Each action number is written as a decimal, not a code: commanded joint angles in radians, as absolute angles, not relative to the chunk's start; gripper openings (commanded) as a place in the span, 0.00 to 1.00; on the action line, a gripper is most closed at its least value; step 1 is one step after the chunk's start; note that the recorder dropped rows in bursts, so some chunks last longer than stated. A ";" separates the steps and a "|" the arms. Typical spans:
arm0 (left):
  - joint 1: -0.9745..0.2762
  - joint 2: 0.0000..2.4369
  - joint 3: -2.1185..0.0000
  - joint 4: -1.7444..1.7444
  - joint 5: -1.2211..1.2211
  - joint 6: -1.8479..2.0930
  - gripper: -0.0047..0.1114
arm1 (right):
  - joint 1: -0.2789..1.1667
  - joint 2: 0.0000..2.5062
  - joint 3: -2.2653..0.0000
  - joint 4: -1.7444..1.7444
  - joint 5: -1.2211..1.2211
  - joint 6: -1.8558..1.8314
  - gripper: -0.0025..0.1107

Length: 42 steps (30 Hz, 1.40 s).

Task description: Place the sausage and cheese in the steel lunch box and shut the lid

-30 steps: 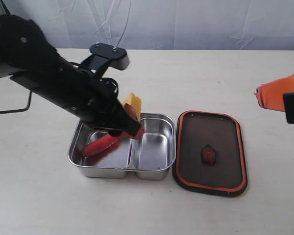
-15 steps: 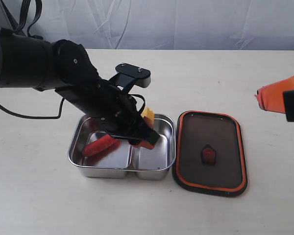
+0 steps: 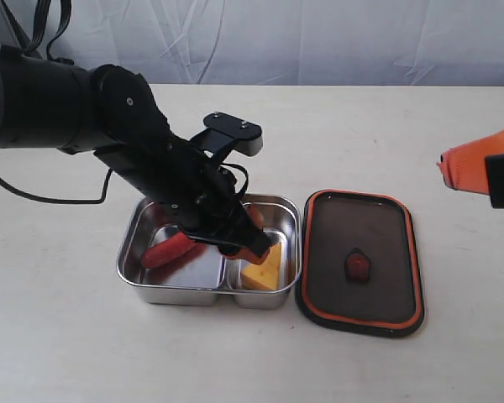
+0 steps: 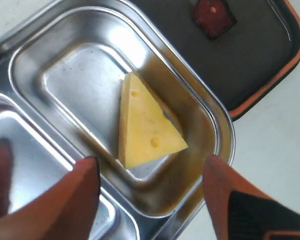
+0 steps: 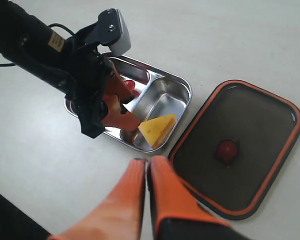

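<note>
Now cheese (image 4: 147, 127) lies in small compartment; left gripper (image 4: 150, 161) wide open, empty. Lift straight up, clear of box (image 4: 225, 135) rim; right gripper (image 5: 147, 167) shut, empty.

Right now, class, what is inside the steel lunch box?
In the steel lunch box, the cheese lies in the smaller compartment, the sausage in the larger; the left gripper hides part of it.
</note>
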<state>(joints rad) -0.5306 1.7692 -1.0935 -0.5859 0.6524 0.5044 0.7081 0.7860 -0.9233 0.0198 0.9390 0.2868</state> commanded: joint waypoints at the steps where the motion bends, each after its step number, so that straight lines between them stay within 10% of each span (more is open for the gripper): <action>1: -0.538 1.742 -1.108 -0.540 0.680 0.476 0.46 | 0.710 0.777 -0.921 -0.021 0.936 0.370 0.07; 7: -0.516 1.628 -1.111 -0.300 0.674 0.297 0.04 | 0.710 0.800 -0.921 -0.231 1.116 0.607 0.07; 22: -0.348 1.187 -1.037 -0.111 0.818 0.149 0.04 | 0.691 1.031 -0.921 -0.329 1.180 0.568 0.02; 37: -0.348 0.846 -0.946 -0.099 0.897 0.085 0.04 | 0.196 1.396 -0.921 0.197 1.118 -0.037 0.02; 42: -0.348 0.832 -0.946 -0.101 0.902 0.082 0.04 | 0.183 1.527 -0.921 0.205 1.085 -0.078 0.28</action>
<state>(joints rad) -0.3506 0.8416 -0.9517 -0.1003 0.8958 0.0929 0.1925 1.4700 -0.9214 0.1891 1.1010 -0.0340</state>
